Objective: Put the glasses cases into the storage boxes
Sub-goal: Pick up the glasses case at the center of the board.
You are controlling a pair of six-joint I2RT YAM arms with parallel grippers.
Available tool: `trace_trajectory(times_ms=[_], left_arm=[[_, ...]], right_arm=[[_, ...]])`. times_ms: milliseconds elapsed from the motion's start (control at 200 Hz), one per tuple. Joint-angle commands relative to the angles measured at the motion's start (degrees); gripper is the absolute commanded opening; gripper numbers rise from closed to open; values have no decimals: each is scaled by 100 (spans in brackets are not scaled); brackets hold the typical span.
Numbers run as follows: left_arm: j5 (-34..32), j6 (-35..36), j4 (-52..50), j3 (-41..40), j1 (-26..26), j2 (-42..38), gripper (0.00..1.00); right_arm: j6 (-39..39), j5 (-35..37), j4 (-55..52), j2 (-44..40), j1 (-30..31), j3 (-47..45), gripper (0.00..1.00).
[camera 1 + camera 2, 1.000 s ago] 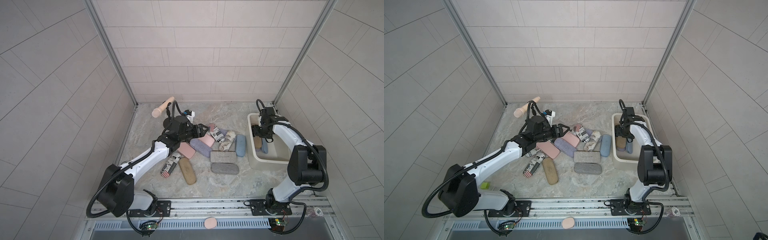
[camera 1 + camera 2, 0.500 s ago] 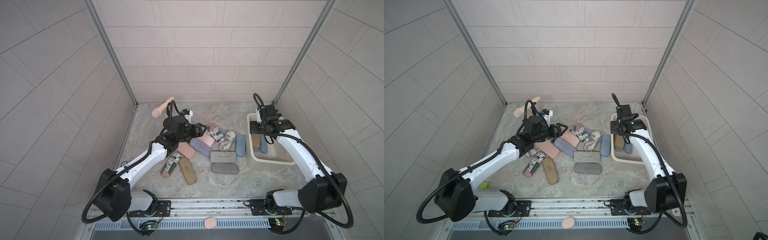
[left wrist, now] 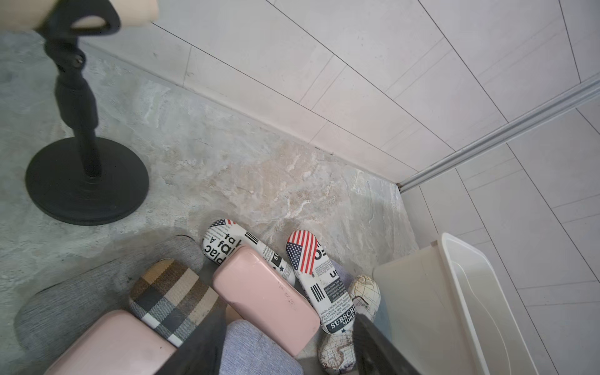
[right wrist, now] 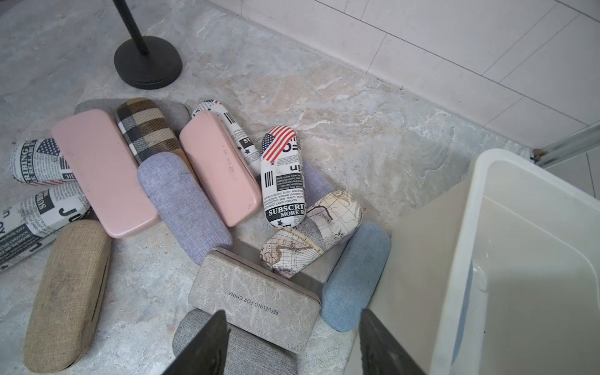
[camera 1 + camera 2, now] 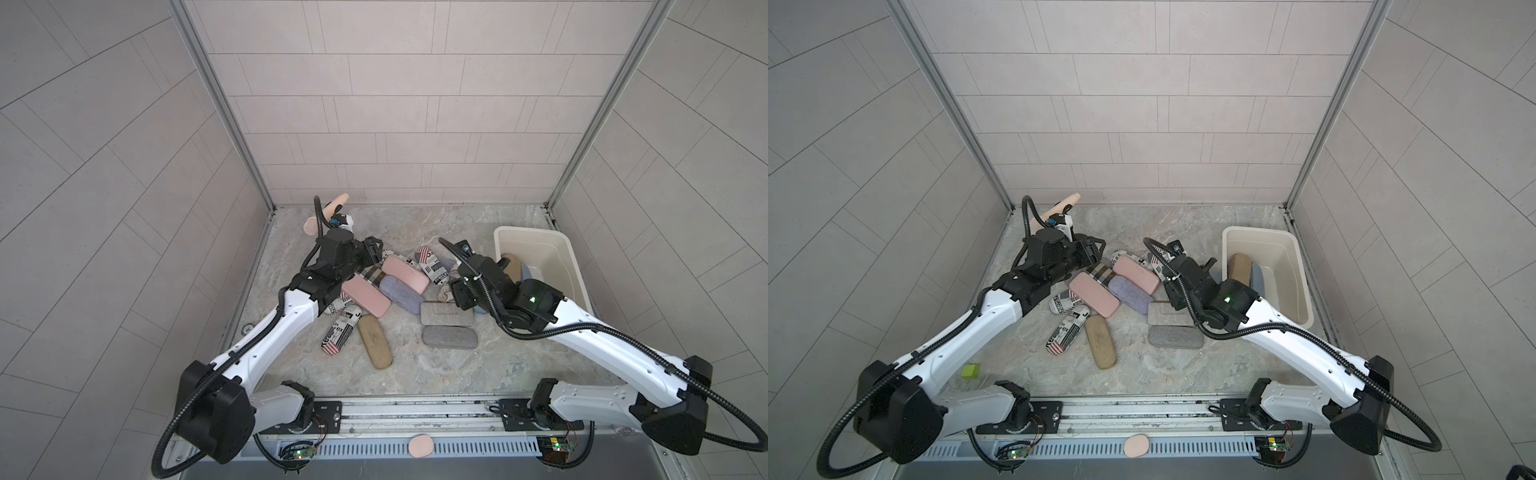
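Most cases (image 4: 211, 168) lie heaped on the table (image 5: 457, 374); a tan case (image 5: 1239, 268) and a blue case (image 5: 1257, 276) sit in the tub (image 5: 536, 230) at our right. We hold the right gripper (image 4: 292, 313) over a grey case (image 4: 253, 302) near the tub, fingers spread, empty. Our left gripper (image 3: 289, 324) hovers over a pink case (image 3: 266, 298), fingers apart, gripping nothing.

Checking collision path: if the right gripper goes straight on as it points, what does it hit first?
Right gripper: probably the stone-print case just beyond its open jaws; depth unclear.
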Motion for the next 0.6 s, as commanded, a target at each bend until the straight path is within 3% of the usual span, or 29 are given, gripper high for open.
trace_trajectory(times_ms=[0,240,595], left_arm=[[-74,-61,-37,68,47,-153,69],[16,-28,26,56,133,-162,69],[52,-123,165,-49,251,-381,68]], right_arm=[[554,656,247,4,199,-72,66],[843,282,500,891,482,-156,73],[-253,-863,1249,2383,414,88,76]])
